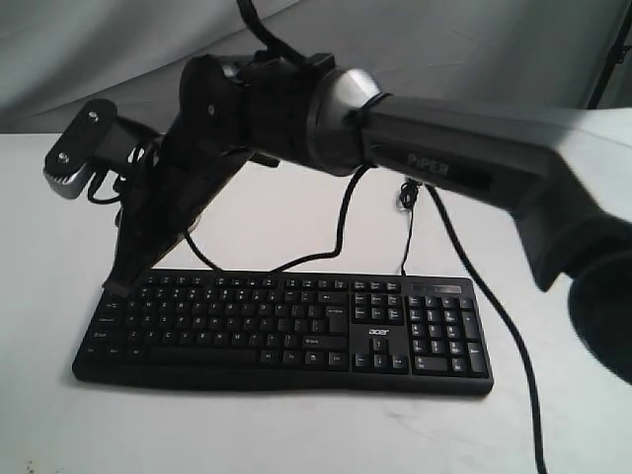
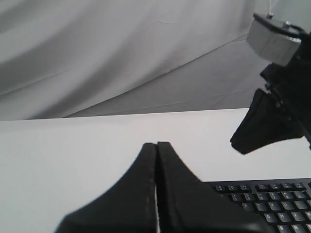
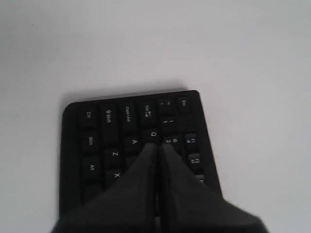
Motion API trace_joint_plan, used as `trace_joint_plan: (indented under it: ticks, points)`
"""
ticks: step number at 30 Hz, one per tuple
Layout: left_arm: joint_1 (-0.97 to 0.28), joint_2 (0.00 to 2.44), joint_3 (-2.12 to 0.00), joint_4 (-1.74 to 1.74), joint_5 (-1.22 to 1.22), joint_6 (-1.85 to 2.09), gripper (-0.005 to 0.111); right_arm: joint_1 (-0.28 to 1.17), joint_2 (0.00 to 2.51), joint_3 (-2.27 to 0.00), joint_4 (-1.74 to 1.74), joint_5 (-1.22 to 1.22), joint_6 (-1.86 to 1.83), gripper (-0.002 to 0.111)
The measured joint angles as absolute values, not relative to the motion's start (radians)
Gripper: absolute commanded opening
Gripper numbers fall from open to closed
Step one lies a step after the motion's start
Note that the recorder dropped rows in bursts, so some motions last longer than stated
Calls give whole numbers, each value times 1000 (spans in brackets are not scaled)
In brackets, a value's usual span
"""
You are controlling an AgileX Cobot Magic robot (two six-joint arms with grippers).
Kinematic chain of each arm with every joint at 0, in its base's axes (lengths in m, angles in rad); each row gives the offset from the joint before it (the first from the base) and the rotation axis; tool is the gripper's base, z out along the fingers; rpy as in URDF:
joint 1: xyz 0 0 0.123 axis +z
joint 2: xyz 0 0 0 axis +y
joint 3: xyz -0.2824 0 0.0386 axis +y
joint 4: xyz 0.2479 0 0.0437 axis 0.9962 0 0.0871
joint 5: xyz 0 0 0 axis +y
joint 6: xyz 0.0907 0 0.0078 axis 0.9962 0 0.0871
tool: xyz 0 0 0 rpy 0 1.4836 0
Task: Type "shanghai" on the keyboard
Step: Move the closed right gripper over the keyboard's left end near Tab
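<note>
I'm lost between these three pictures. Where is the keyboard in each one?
Exterior view: the keyboard lies whole, low in the middle.
Left wrist view: the keyboard shows only some key rows, beside the shut left gripper.
Right wrist view: the keyboard shows its Ctrl, Shift and Caps Lock end.
Shared landmark: the right gripper, shut, at that end.

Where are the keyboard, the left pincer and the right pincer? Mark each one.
keyboard (image 1: 281, 331), exterior view, middle of the key field.
left pincer (image 2: 156, 144), left wrist view, between its closed fingertips.
right pincer (image 3: 158, 145), right wrist view, between its closed fingertips.
</note>
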State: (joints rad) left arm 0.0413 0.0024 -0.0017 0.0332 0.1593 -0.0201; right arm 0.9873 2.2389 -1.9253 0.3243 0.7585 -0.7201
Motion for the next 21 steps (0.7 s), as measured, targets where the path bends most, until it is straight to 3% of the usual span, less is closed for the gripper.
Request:
trace_joint_plan:
  ticks: [21]
  points:
    - [41,2,-2,33,159,-20,0,1002,2379,-1925,382,697,-786,0]
